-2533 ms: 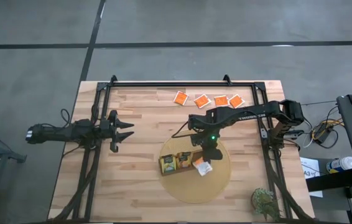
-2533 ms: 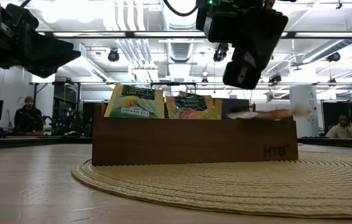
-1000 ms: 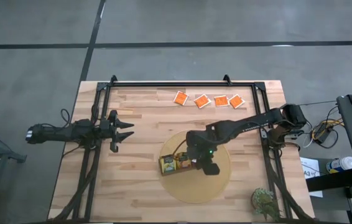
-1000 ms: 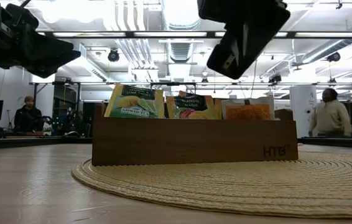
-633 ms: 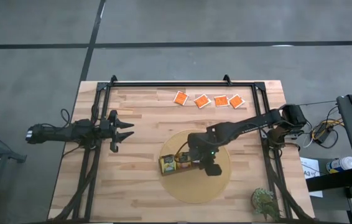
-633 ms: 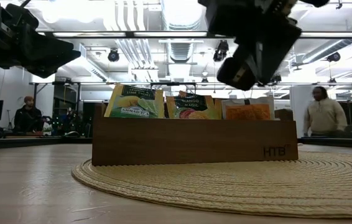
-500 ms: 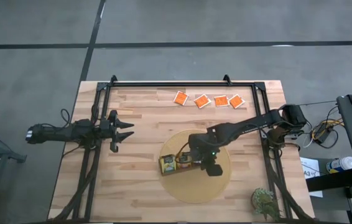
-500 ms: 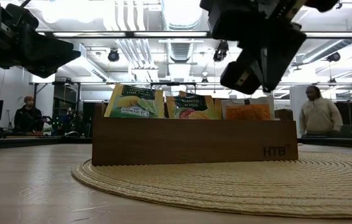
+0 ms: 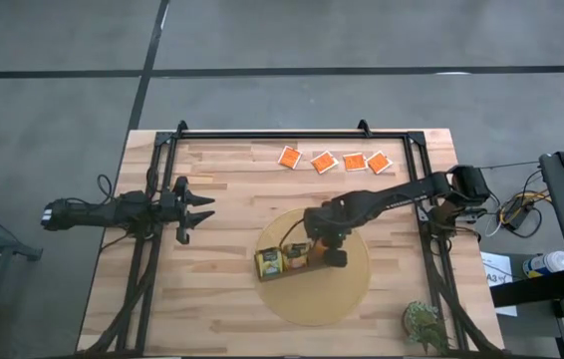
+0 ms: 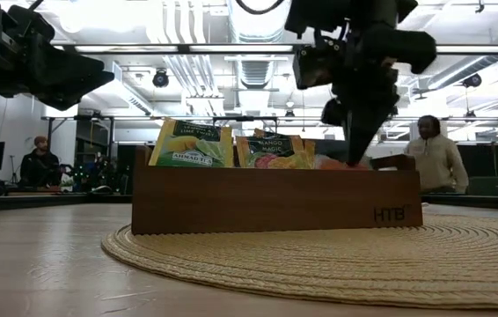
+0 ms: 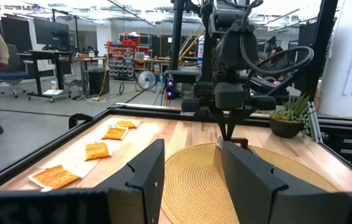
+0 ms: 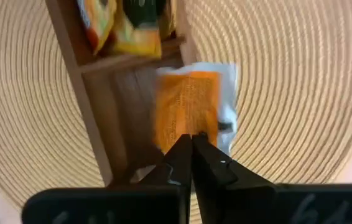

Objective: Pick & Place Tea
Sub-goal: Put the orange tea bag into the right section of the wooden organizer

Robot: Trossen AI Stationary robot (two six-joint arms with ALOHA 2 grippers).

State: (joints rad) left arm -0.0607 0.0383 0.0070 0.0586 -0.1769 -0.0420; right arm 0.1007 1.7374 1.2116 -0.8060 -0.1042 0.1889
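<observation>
Orange sachet under right gripper (jaws closed) over tray, left gripper open, idle.

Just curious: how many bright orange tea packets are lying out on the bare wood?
4, in a row along the table's far edge. Another orange sachet is at the tray; more may be hidden.

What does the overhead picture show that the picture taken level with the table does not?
Only the high view shows four bright orange tea sachets in a row on the bare wooden table, and a small potted plant. Only the low view shows people in the room behind. Both share the brown wooden tray on the round woven mat, with the shut right gripper dipped into it.
</observation>
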